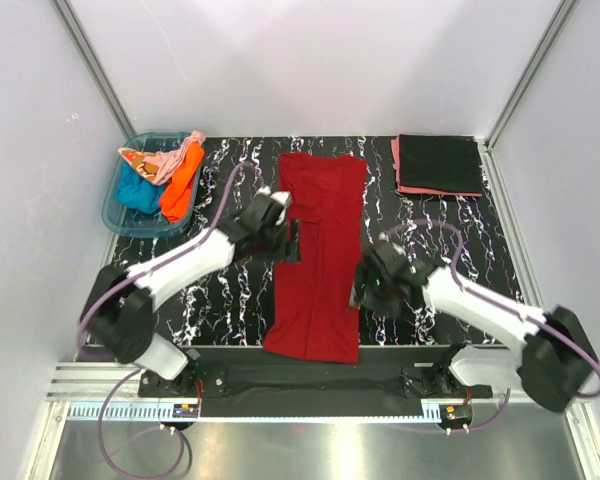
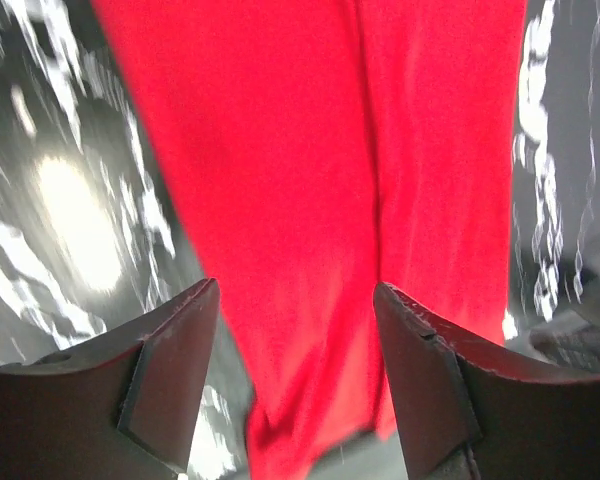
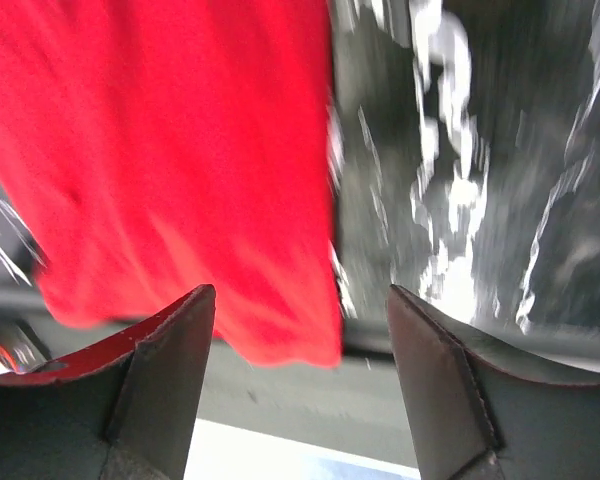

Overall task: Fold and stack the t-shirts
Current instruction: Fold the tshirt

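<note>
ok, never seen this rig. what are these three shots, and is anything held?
Two robot arms are bolted at the near edge of a black marbled table. The wide picture looks down from above and behind them. The other two come from wrist cameras, each looking past its own fingers. On the table lies a dark red t-shirt, folded into a long strip. Far right, a black t-shirt sits on a salmon pink t-shirt. Far left, a blue tub holds a crumpled teal t-shirt, orange t-shirt and pale peach t-shirt. The left fingers and right fingers sit at the red shirt's edges, spread apart, holding nothing.
</note>
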`<act>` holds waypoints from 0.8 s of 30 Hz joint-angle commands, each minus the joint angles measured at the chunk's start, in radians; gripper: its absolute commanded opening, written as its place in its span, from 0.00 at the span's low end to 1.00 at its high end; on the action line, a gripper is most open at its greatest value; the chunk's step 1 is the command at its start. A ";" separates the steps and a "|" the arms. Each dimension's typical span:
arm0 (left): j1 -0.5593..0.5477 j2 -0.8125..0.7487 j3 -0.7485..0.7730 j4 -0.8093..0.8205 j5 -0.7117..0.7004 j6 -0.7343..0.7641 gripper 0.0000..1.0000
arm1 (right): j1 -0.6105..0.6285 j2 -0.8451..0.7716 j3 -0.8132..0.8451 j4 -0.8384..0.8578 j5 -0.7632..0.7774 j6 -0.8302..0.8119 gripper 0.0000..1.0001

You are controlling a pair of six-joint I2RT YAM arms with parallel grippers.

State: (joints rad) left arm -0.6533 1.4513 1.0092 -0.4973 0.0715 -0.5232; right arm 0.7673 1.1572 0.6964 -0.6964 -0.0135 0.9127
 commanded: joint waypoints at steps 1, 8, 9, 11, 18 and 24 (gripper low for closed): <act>0.003 0.136 0.184 -0.041 -0.156 0.101 0.68 | -0.080 0.137 0.194 -0.074 0.092 -0.199 0.77; 0.034 0.377 0.385 -0.124 -0.181 0.037 0.61 | -0.149 0.557 0.706 -0.160 0.139 -0.394 0.74; 0.040 0.405 0.387 -0.100 -0.162 0.029 0.61 | -0.157 0.591 0.738 -0.157 0.136 -0.400 0.66; 0.047 0.435 0.400 -0.087 -0.138 0.025 0.60 | -0.164 0.681 0.813 -0.143 0.121 -0.409 0.61; 0.130 0.557 0.430 -0.052 -0.009 0.014 0.59 | -0.201 0.870 0.922 -0.114 0.101 -0.406 0.52; 0.228 0.700 0.548 -0.026 0.140 0.023 0.59 | -0.282 1.037 1.054 -0.087 0.072 -0.457 0.54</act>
State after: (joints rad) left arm -0.4633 2.0663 1.4971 -0.5720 0.1101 -0.5056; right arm 0.5270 2.1357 1.6600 -0.8101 0.0635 0.5064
